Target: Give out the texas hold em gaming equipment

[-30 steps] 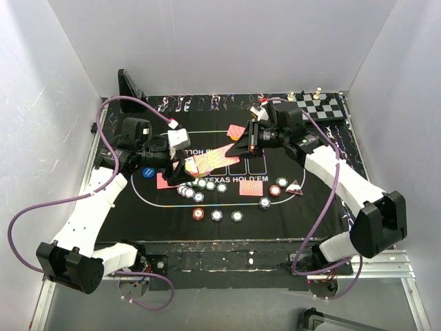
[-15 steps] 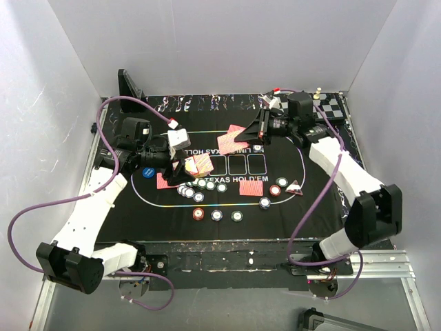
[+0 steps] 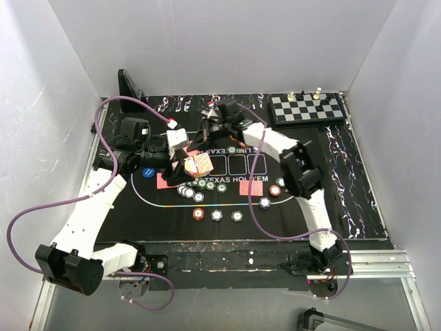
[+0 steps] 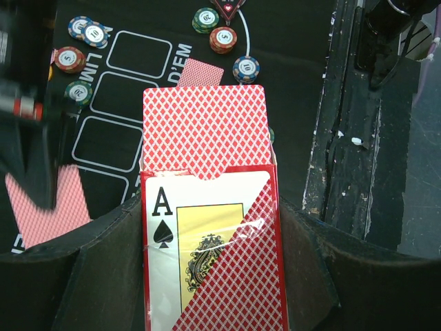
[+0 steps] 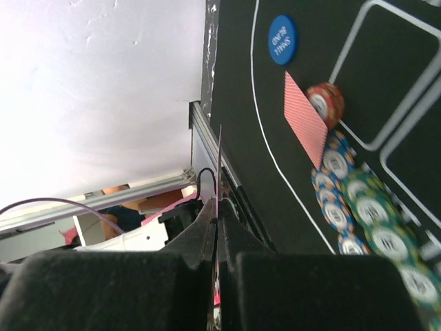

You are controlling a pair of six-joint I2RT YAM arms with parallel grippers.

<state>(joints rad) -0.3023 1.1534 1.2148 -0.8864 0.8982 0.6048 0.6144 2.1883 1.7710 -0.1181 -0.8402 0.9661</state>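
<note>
My left gripper (image 3: 187,165) is shut on a red card box (image 3: 201,163) with an ace of spades on its face (image 4: 210,234); the red-backed deck (image 4: 203,127) sticks out of its open top. My right gripper (image 3: 209,132) is over the back left of the mat, shut on a single card seen edge-on (image 5: 219,165). Red-backed cards (image 3: 165,181) (image 3: 251,186) lie on the mat. A row of chips (image 3: 203,185) lies mid-mat and in the right wrist view (image 5: 358,200). The blue button (image 3: 147,172) reads SMALL BLIND (image 5: 282,40). The triangular marker (image 4: 227,7) shows at the left wrist view's top.
The black felt mat (image 3: 331,179) covers the table. A chessboard with pieces (image 3: 306,108) sits at the back right. A black stand (image 3: 129,84) is at the back left. Three chips (image 3: 217,215) lie near the front line, others (image 3: 275,189) under my right arm.
My right arm has swung from the right side of the mat across the back to the left, carrying its card. My left gripper and the card box have stayed put.
</note>
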